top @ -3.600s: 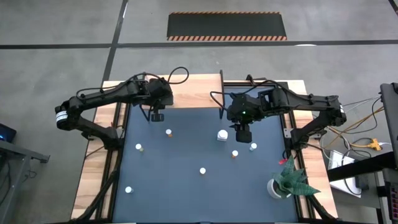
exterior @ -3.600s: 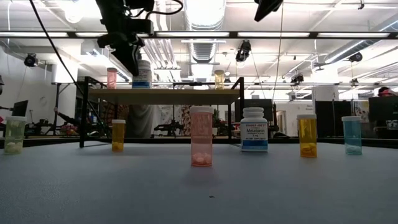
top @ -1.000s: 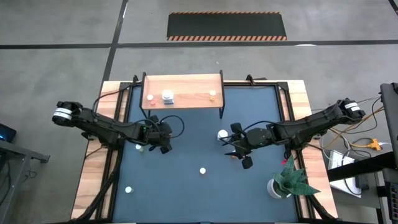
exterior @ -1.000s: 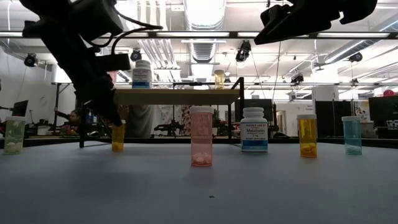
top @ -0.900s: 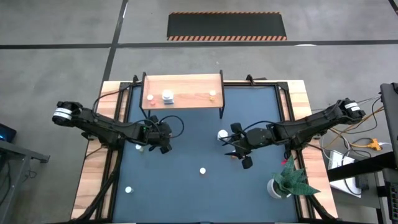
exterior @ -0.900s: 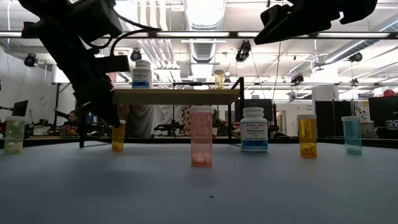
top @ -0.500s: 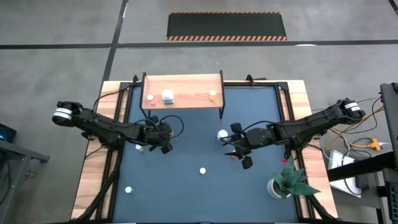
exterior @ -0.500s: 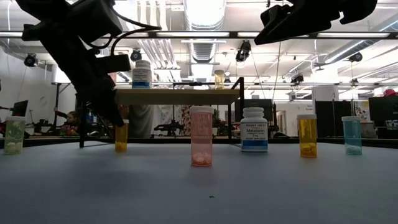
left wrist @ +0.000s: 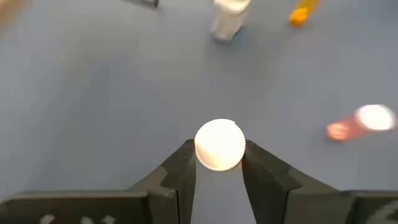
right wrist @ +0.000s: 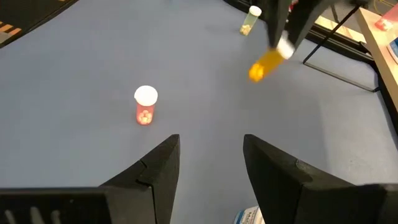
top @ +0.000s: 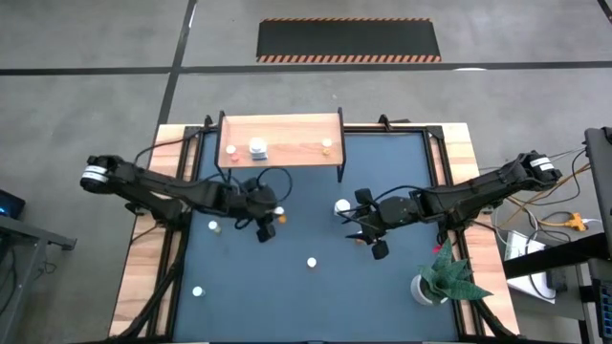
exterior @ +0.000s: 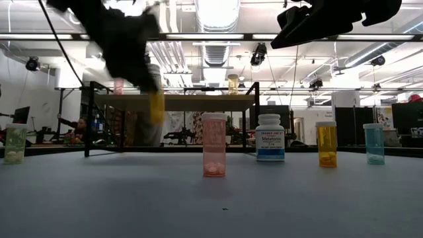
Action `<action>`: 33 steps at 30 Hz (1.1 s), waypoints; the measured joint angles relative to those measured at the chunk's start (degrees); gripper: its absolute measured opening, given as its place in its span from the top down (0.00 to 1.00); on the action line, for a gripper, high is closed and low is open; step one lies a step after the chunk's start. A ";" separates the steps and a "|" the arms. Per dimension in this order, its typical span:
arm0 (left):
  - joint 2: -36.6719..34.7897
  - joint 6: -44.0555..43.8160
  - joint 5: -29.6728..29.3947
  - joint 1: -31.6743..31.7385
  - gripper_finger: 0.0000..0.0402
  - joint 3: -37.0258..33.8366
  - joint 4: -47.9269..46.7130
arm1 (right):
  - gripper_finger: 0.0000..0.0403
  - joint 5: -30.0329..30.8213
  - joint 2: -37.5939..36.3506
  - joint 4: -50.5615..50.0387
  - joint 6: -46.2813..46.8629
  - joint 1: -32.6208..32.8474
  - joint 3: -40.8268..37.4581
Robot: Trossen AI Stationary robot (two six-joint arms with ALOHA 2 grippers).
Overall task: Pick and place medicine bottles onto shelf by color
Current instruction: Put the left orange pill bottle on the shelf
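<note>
My left gripper [top: 272,222] is shut on a small orange bottle [right wrist: 262,66] with a white cap, held above the dark mat; it is blurred in the low view [exterior: 156,106]. My right gripper [right wrist: 208,165] is open and empty, hovering over the mat beside a white bottle [top: 341,206] and an orange one [top: 361,237]. The wooden shelf [top: 287,129] stands at the far edge with three bottles on its top. More bottles stand upright on the mat: pink [exterior: 213,153], white [exterior: 269,137], orange [exterior: 326,143], blue [exterior: 374,143] and greenish [exterior: 14,143]. My left gripper pinches the orange bottle's white cap [left wrist: 219,144] by its round side, between the two fingers. The fingers come from above, slanting down. The bottle is lifted clear of the mat and hangs tilted below the fingers, its orange body [right wrist: 258,70] lowest.
A white pot with a green plant [top: 435,277] stands at the near right corner. Loose bottles stand at the left [top: 213,227], the middle [top: 312,261] and the near left [top: 198,291] of the mat. The shelf's black legs [exterior: 86,119] stand at the far side.
My left gripper has come down and toward the table's near side and picked up the orange bottle. The bottle, which stood on the mat, is now lifted clear and tilted, about level with the shelf top in the low view.
</note>
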 joint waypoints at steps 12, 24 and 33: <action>-0.13 15.82 -15.04 3.97 0.76 41.39 -41.86 | 0.58 -0.02 0.00 0.00 0.00 0.00 0.00; -0.98 17.40 -15.94 32.59 0.76 39.76 -45.86 | 0.58 -0.04 0.00 -0.02 0.02 0.00 -0.26; -0.70 15.03 -9.39 42.78 0.76 30.45 -35.02 | 0.58 -0.04 0.00 -0.02 0.02 0.00 -0.31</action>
